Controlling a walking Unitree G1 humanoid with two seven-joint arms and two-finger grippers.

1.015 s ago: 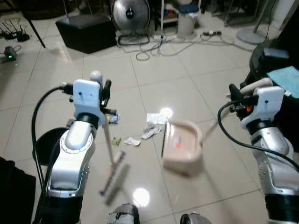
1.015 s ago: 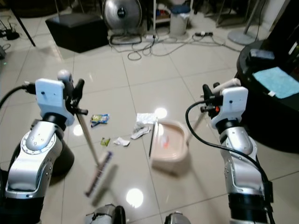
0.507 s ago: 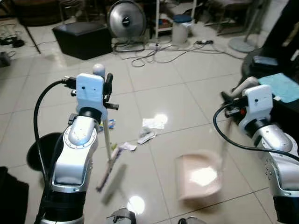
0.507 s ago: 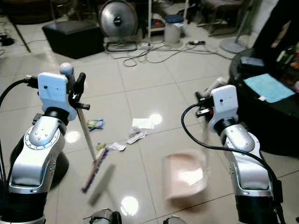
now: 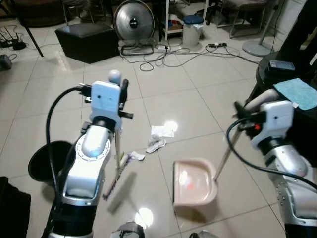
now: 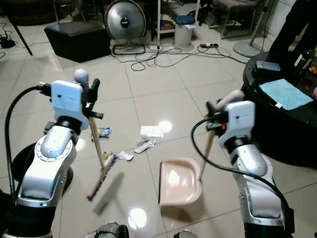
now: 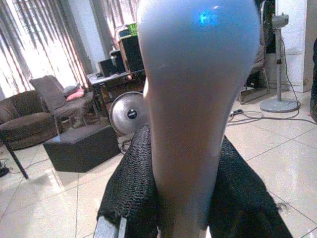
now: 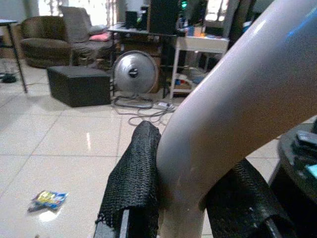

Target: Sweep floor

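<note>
My left gripper (image 5: 122,92) is shut on the top of a pale broom handle (image 7: 198,99), its black fingers (image 7: 131,193) pressed to both sides. The broom head (image 5: 116,176) slants a little above the tiles just left of the litter: a white paper (image 5: 163,131), a crumpled wad (image 5: 156,145) and a small scrap (image 5: 136,156). A colourful wrapper (image 6: 103,132) lies further left. My right gripper (image 5: 240,111) is shut on the long handle (image 8: 233,114) of a beige dustpan (image 5: 193,182). The pan is held just above the floor, right of and nearer than the litter.
A black bin (image 5: 45,162) stands by my left side. A fan (image 5: 132,21), a black ottoman (image 5: 87,35) and loose cables (image 5: 173,49) lie at the back. A dark round table (image 5: 271,69) with a blue cloth (image 5: 298,91) is close on the right.
The dustpan swung away from the litter, moved blurred to the right, and now hangs just above the floor nearer me. The broom head shifted closer to the small scrap.
</note>
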